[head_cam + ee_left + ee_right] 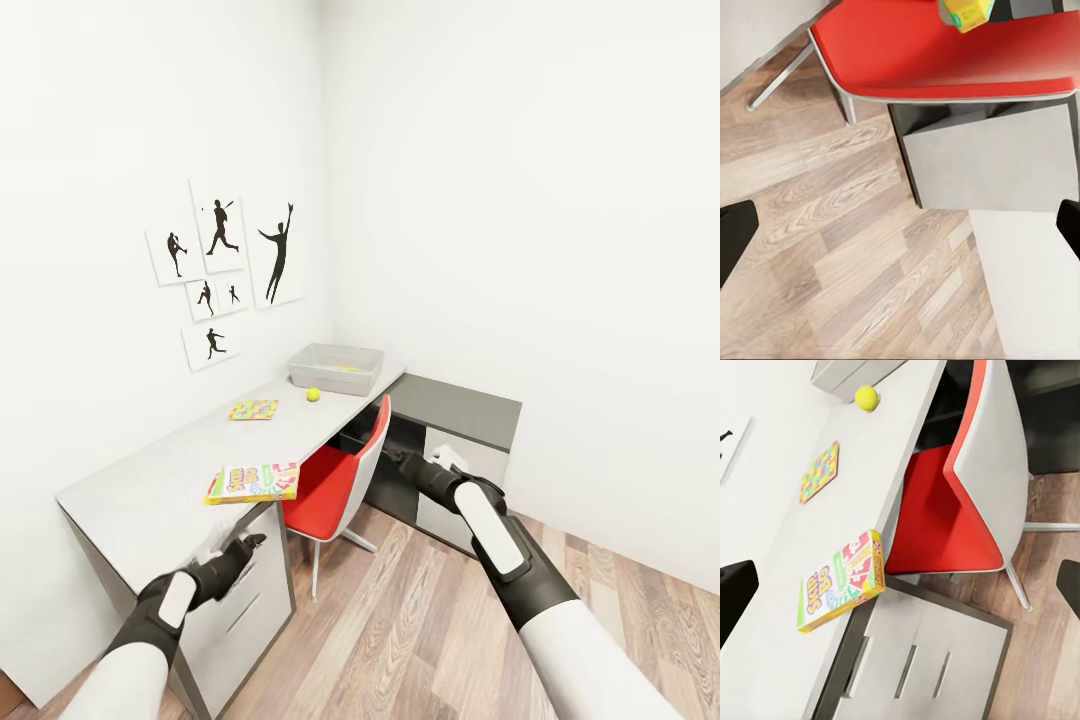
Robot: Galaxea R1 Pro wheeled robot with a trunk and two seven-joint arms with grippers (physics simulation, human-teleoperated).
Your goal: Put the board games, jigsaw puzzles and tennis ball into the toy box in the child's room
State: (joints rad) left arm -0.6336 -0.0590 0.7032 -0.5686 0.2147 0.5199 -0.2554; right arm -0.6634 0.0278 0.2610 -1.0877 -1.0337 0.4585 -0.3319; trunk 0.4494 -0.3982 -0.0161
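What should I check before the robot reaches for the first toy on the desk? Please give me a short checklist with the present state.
1. Left gripper open and empty: ok.
2. Right gripper open and empty: ok.
3. Skip-Bo box lies fully on the desk: not ok, its corner overhangs the edge.
4. Grey bin has room: ok, something yellow shows inside, the rest looks free.
5. Ball and mosaic puzzle lie apart from each other: ok.
6. Second puzzle located: cannot tell.
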